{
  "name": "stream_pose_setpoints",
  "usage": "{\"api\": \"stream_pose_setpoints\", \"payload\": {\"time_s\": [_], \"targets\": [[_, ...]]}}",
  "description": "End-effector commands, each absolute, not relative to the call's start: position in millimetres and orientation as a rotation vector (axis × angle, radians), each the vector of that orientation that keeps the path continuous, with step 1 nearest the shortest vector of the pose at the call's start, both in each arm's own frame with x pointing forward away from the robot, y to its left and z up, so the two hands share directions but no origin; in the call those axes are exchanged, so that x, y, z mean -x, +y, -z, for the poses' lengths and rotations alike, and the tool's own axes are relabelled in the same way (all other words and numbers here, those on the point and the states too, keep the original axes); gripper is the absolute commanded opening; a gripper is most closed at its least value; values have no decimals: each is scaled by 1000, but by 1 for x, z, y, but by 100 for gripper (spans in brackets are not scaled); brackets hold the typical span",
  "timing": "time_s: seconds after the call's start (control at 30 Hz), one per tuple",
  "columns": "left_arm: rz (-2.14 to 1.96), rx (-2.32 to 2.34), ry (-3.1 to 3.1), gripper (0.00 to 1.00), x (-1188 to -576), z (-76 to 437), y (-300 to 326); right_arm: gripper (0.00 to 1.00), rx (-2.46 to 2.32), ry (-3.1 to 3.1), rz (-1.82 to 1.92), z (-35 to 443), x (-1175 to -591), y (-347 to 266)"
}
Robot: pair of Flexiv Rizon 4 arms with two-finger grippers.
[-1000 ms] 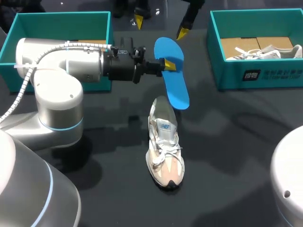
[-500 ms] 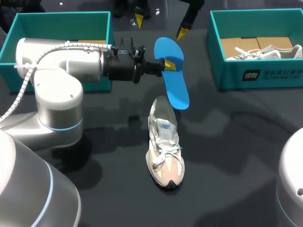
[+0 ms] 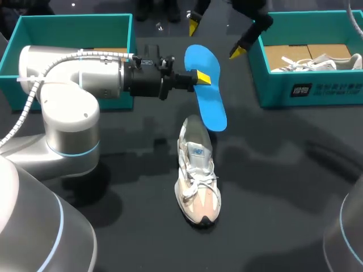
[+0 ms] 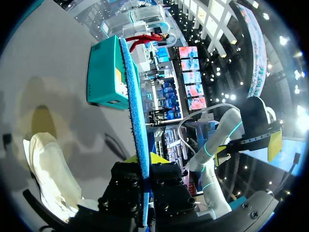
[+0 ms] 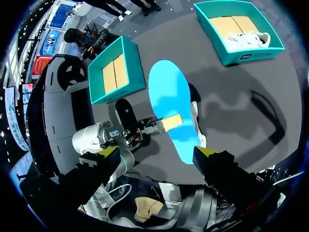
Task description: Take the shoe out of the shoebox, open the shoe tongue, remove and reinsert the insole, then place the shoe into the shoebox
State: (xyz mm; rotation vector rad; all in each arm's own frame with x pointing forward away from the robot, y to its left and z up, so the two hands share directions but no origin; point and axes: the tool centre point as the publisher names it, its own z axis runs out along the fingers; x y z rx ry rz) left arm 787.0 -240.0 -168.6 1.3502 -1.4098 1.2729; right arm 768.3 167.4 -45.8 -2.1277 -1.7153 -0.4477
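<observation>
The white right arm (image 3: 349, 238) has drawn back towards the near right corner of the head view and shows less of its bulk than a second ago. At the far side its gripper (image 3: 215, 38) has shifted to the right, towards the teal cardboard shoebox on the right (image 3: 283, 85). Its yellow-tipped fingers stand wide apart with nothing between them.

Nothing else has moved. The big white left arm (image 3: 62, 85) reaches across from the left as before. Its gripper (image 3: 201, 77) is clamped on the long bright blue foam insole (image 3: 212, 110), a finger on each face, about a third of the way along. The left wrist view shows the insole edge-on between those two fingers. It hangs in the air, slanting down from the far side. Its lower end lies over the heel of the white and beige lace-up sneaker (image 3: 197, 181); whether the two touch I cannot tell.

The dark matte table (image 3: 272, 187) carries that sneaker on its sole near the middle, toe towards the near edge, outside both boxes. The teal shoebox on the left (image 3: 74, 21) sits at the far left corner behind the left arm, brown card showing inside. The right one sits at the far right and holds a second pale sneaker (image 3: 317, 62) on brown card.
</observation>
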Motion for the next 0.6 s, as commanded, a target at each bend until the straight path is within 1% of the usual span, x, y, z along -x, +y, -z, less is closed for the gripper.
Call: {"api": "stream_pose_setpoints", "payload": {"time_s": [0.03,0.6], "targets": [[-1273,-1350,-1409,0,-787,169,-241,100,1963,-1560,688,55,-769,157],[-1273,-1350,-1409,0,-787,169,-241,100,1784,-1362,889,83,-767,132]]}}
